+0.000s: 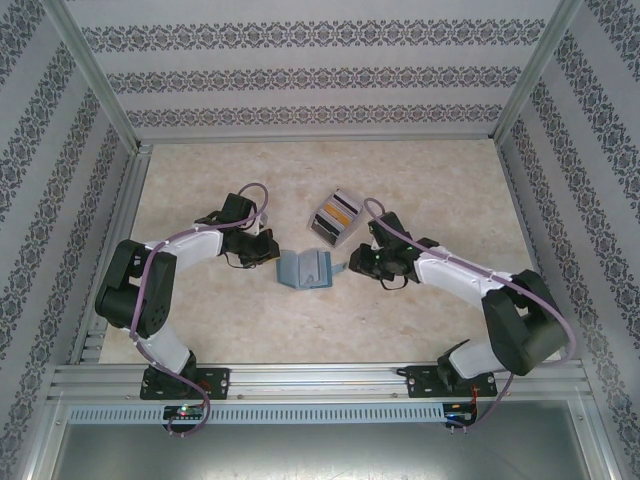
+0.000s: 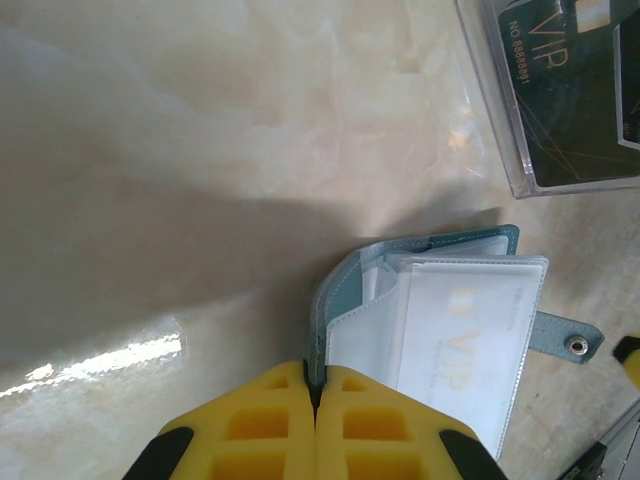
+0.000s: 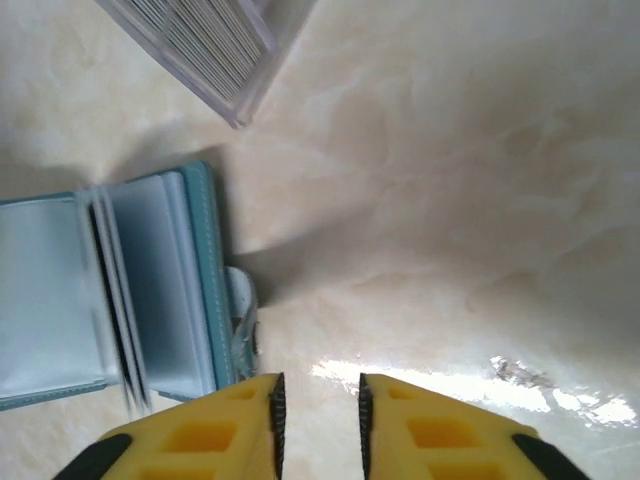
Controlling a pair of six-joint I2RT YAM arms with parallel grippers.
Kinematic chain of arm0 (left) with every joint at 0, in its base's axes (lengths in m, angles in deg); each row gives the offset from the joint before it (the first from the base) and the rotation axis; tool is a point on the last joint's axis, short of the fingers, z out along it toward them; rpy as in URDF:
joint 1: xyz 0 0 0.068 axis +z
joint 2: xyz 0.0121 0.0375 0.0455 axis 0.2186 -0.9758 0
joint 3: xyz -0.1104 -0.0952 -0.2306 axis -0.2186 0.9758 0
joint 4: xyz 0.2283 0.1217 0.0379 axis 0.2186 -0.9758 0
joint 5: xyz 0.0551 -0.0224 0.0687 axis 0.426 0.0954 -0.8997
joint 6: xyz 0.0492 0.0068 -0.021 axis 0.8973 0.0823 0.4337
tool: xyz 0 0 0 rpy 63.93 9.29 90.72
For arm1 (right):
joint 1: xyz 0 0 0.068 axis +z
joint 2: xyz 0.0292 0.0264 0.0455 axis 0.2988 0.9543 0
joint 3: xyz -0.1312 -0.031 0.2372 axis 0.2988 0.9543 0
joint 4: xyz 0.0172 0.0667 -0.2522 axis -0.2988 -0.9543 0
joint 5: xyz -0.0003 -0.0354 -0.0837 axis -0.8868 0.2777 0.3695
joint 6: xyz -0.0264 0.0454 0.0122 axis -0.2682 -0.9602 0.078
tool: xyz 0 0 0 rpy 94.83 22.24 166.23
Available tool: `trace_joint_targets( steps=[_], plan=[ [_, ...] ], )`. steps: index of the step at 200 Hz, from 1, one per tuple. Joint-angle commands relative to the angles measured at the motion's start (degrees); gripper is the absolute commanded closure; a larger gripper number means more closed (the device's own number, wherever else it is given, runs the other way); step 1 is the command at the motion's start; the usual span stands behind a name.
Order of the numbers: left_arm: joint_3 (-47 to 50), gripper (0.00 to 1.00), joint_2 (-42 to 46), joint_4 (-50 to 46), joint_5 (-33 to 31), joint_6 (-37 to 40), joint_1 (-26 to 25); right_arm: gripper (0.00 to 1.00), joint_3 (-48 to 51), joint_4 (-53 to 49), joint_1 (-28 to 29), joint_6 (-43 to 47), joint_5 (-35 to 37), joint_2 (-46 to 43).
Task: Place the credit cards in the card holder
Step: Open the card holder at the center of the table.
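The left end effector [image 2: 314, 388], its yellow fingers pressed together, is clenched on the cover edge of the small teal-blue book-like card holder [image 2: 345, 295], which lies open on the pale marbled table [image 2: 150, 150] directly ahead of its tips. Just beyond the grip and to the right, the holder's clear inner sleeves [image 2: 440, 380] fan out. A pale card [image 2: 470, 325] with faint VIP lettering sits inside the front sleeve, and the strap tab [image 2: 572, 344] with its metal snap sticks out on the far right. Farther ahead and to the right stands a clear slanted plastic tray [image 2: 505, 130], apart from the holder, with credit cards [image 2: 570, 100] in it, the nearest a dark one marked VIP. The right end effector [image 3: 319, 400] is released, with an empty gap between its yellow fingers, over bare table. The card holder is just to its left with its sleeves fanned, and the tray's corner is farther ahead to the left. From above, the holder lies between the two end effectors, and the tray beyond it shows orange-yellow and dark cards.
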Motion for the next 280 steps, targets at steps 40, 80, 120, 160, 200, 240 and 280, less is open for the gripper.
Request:
trace_joint_targets(
  steps=[40, 80, 120, 160, 200, 240, 280],
  plan=[
    [0.54, 0.97, 1.25, 1.75, 1.60, 1.38, 0.37, 0.72, -9.00, -5.63, 4.69, 4.34, 2.45, -4.69],
    [0.54, 0.97, 1.12, 2.01, 1.83, 1.07, 0.35, 0.74, -15.79, 1.34, 10.11, 2.64, -3.18, 5.97],
    [1.00, 0.95, 1.96, 2.23, 1.10, 0.86, 0.40, 0.75, -19.47, 7.65, 11.67, 0.48, -8.08, 16.88],
    [2.23, 0.92, 0.48, 2.89, 1.31, 1.25, 0.36, 0.76, -18.92, 11.52, 10.09, -0.82, -12.14, 24.30],
    [4.06, 0.79, 0.91, 0.80, -5.27, 2.91, 0.40, 0.76, -14.94, 10.79, 8.32, -0.51, -9.77, 24.12],
    [3.86, 0.72, -1.56, 0.15, -7.52, 3.60, 0.44, 0.76, -12.78, 11.17, 8.19, -0.75, -9.37, 24.06],
    [3.55, 0.71, -2.61, -0.78, -9.01, 4.00, 0.43, 0.76, -11.80, 10.76, 8.18, -0.75, -8.41, 23.08]
  ],
)
